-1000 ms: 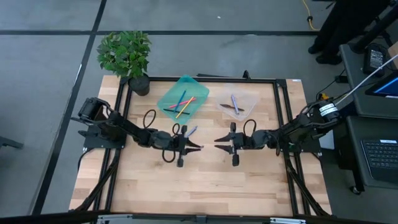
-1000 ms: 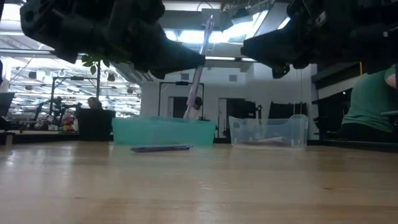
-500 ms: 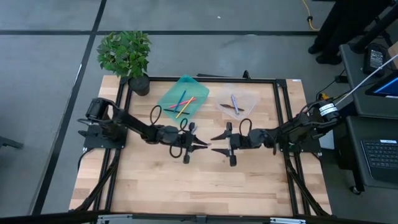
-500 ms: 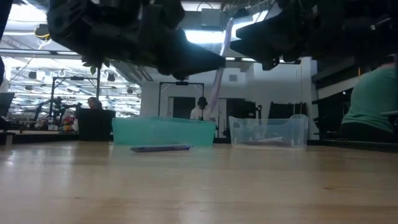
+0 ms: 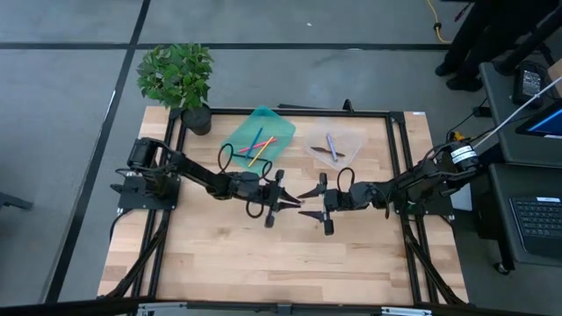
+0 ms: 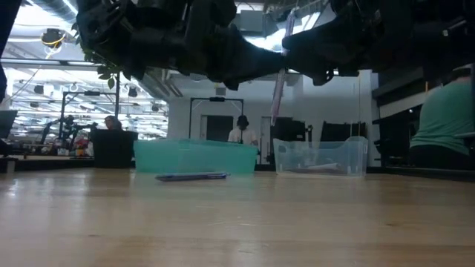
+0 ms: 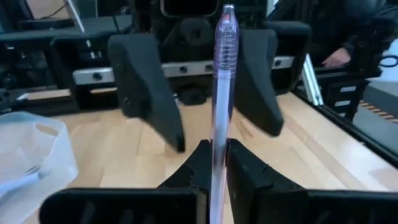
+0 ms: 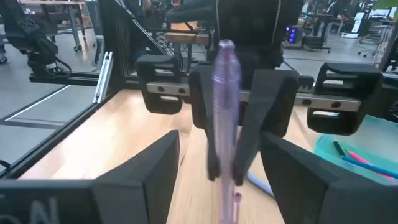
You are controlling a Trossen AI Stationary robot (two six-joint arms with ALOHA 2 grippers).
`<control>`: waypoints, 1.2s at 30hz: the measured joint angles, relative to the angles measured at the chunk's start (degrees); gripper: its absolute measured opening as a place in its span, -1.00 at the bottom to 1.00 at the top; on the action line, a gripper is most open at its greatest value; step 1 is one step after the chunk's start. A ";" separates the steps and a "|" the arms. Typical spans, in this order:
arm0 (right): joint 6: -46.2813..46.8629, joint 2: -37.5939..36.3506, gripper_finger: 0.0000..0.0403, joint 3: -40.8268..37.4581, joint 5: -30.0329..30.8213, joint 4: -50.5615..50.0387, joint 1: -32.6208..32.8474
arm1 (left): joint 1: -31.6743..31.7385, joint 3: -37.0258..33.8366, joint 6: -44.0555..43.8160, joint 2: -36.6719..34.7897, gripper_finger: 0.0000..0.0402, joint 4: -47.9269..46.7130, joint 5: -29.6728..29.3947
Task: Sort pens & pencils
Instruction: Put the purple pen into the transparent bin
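Pens and pencils sit in three places. Going left to right across the high view: a potted plant (image 5: 178, 79) stands at the table's far left corner. Next, the teal tray (image 5: 239, 137) holds the slim coloured sticks (image 5: 255, 147), pink, yellow and blue, lying crossed in its middle. On the wood just in front of that tray lies one light blue-lavender pen (image 6: 191, 176), seen flat on the table in the low view.

Left gripper (image 5: 292, 203) is near the table's centre, raised above the surface. It is clamped on a lavender pen (image 7: 222, 93), which stands upright between its two fingers (image 7: 244, 169); the pen's upper half rises clear above them.

Right gripper (image 5: 305, 194) faces the left one, tip to tip. Its fingers (image 8: 158, 163) are spread wide, one on each side of the lavender pen, with a visible gap to the barrel on both sides in the right wrist view. Not touching, as far as that view shows.

Clear tray (image 5: 347, 139), to the right of the teal one, holds a lavender stick (image 5: 331, 141) and a dark stick (image 5: 324, 154), lying crossed.

Low view: a person in a green top (image 6: 445, 119) is beyond the table's right end.
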 joint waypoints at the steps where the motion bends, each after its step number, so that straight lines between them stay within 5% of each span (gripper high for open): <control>1: -0.03 0.00 0.10 0.00 0.00 0.02 0.00 | -0.02 0.24 0.00 -0.03 -0.90 -0.45 0.15; 9: -0.05 0.00 -0.14 0.00 0.02 -0.01 -0.02 | -0.03 1.69 0.02 -0.04 -0.90 -3.04 0.26; 16: -0.37 0.00 -0.82 0.00 -0.24 -0.25 -0.01 | -0.32 1.69 -0.73 -0.04 -0.90 -3.26 1.41; 20: 0.14 0.00 -0.82 0.00 -0.22 -0.39 -0.01 | -0.33 1.69 -3.28 -0.04 -0.88 -3.32 1.47; 29: 0.07 0.00 -0.82 0.00 -0.54 -0.98 -0.04 | -0.87 1.69 -7.82 -0.04 -0.38 -4.91 -4.19; 36: -0.52 0.00 -0.82 -0.02 -1.04 -1.36 -0.06 | -0.55 1.71 -6.13 -0.07 -0.26 -9.90 -4.82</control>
